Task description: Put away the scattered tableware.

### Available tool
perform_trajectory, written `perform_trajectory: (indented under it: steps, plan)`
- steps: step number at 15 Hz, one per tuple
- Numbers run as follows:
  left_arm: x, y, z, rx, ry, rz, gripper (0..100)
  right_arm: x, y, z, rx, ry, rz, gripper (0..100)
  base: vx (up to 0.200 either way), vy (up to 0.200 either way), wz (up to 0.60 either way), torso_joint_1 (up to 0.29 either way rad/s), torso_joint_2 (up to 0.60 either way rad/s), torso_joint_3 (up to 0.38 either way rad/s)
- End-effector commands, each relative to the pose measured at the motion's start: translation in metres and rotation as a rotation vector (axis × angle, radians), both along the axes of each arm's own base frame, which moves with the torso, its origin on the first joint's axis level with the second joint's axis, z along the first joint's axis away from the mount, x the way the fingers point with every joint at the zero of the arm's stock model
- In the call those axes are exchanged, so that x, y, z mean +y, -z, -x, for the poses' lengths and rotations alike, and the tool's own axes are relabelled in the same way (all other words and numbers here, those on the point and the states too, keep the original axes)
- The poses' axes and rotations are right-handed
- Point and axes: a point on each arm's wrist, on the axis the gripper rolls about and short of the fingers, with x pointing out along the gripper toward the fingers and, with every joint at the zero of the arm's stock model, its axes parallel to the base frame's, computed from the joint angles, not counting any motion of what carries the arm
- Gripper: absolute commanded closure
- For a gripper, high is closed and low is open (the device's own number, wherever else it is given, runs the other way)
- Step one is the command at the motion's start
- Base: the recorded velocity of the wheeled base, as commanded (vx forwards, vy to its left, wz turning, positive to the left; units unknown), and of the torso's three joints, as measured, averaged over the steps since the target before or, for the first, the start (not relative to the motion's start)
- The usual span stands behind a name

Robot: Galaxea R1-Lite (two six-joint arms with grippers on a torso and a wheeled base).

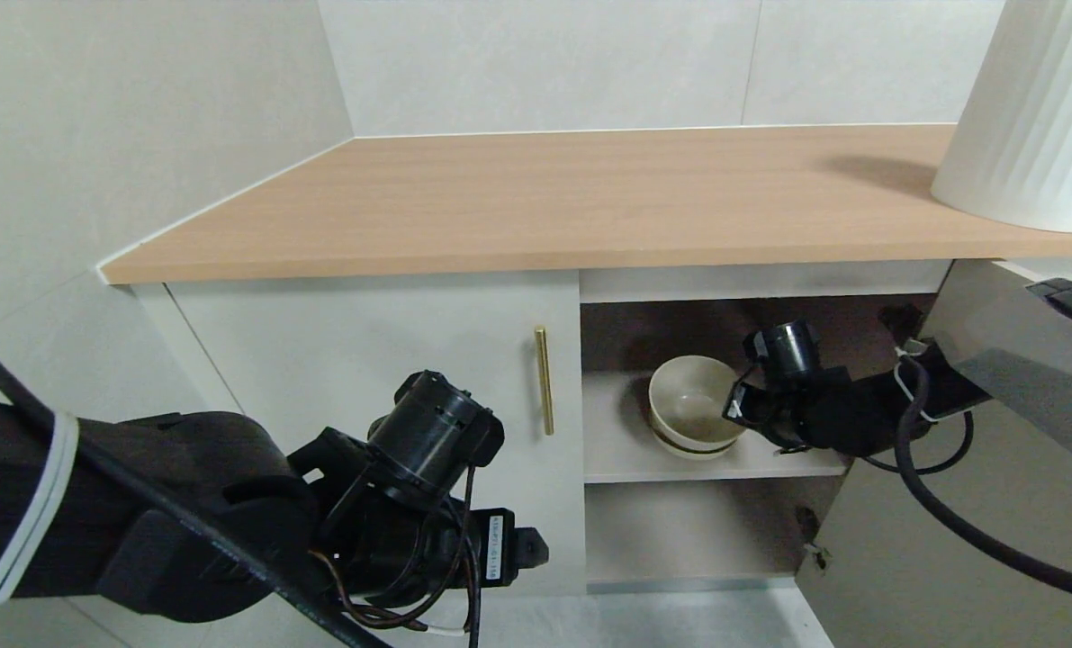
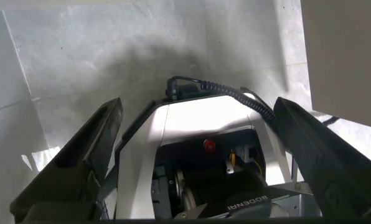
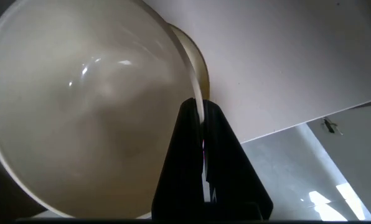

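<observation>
A beige bowl [image 1: 693, 403] is tilted on edge over another piece of tableware on the middle shelf [image 1: 770, 463] of the open cabinet. My right gripper [image 1: 735, 405] reaches into the cabinet from the right and is shut on the bowl's rim; in the right wrist view the dark fingers [image 3: 201, 155] pinch the rim of the bowl [image 3: 86, 106]. My left gripper [image 2: 198, 155] hangs low in front of the closed left door, pointing down, fingers [image 2: 79, 155] spread wide with nothing between them.
The wooden countertop [image 1: 545, 198] carries a white ribbed vase [image 1: 1035, 117] at the far right. The left cabinet door [image 1: 391, 360] is closed, with a brass handle [image 1: 545, 380]. The right door [image 1: 1013, 360] stands open beside my right arm. A lower shelf [image 1: 698, 531] lies beneath.
</observation>
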Motion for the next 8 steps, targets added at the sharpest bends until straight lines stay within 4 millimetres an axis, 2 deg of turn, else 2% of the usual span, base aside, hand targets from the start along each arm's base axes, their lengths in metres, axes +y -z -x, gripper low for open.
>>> perform_trajectory:
  steps: [1, 7, 8]
  plan:
    - [0.0, 0.0, 0.0, 0.0, 0.0, 0.0, 0, -0.0024, 0.0033, -0.0025, 0.004, 0.007, 0.002, 100, 0.0, 0.0, 0.0, 0.0, 0.0, 0.0]
    - [0.0001, 0.0, 0.0, -0.001, 0.0, -0.001, 0, -0.0048, 0.0067, -0.0036, 0.013, 0.013, 0.006, 100, 0.0, 0.0, 0.0, 0.0, 0.0, 0.0]
    - [0.0001, 0.0, 0.0, -0.001, 0.0, -0.001, 0, -0.0048, 0.0067, -0.0036, 0.013, 0.013, 0.006, 0, 0.0, 0.0, 0.0, 0.0, 0.0, 0.0]
